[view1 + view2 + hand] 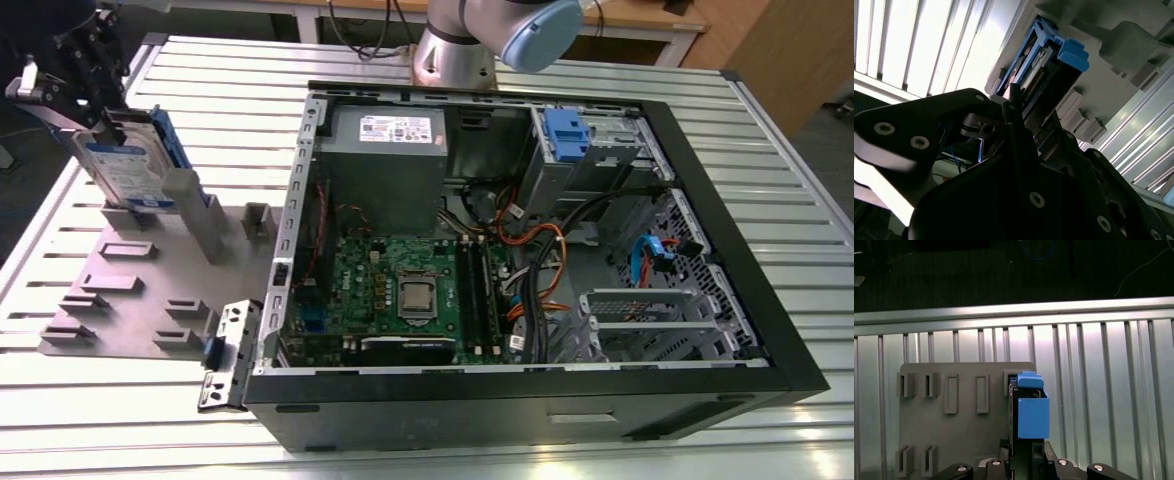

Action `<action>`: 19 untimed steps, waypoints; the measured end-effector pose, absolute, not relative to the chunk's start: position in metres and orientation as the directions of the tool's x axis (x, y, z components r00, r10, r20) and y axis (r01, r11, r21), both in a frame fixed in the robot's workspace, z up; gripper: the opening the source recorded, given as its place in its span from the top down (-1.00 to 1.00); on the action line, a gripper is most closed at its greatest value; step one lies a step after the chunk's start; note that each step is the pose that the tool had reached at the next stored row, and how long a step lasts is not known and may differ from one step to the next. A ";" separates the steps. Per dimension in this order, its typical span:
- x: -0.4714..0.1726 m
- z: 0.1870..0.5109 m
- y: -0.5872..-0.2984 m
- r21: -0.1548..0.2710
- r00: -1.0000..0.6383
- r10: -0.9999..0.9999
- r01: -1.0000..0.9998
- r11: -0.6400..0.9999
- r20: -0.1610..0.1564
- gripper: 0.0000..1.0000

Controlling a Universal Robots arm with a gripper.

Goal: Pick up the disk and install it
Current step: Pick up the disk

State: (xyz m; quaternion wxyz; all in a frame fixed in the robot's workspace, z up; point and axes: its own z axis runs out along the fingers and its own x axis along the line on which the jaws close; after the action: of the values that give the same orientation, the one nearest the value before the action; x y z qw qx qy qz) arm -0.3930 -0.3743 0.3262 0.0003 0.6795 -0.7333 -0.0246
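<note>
Hand (91,110) closed on the disk (130,165) — upright, its body directly below the hand.

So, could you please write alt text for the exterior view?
A robot gripper sits at the top of the disk, which stands upright on a grey fixture plate at the exterior view's left. An open computer case lies beside it on a slatted metal table.

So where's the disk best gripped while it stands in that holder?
At its upper end, coming from above. The disk stands on edge with its lower end seated in the grey holder, so only the top is free; pinching across the flat faces should suit it. The tool is at that end.
</note>
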 end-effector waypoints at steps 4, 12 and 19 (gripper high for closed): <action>-0.393 0.334 -0.374 0.037 -0.077 -0.997 -0.996 0.075 -0.033 0.31; -0.393 0.362 -0.374 0.036 -0.077 -0.996 -0.996 0.075 -0.034 0.31; -0.393 0.390 -0.374 0.036 -0.077 -0.996 -0.997 0.075 -0.034 0.31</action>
State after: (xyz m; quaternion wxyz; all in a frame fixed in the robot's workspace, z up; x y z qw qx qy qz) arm -0.3930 -0.3743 0.3899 -0.0002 0.6795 -0.7333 -0.0246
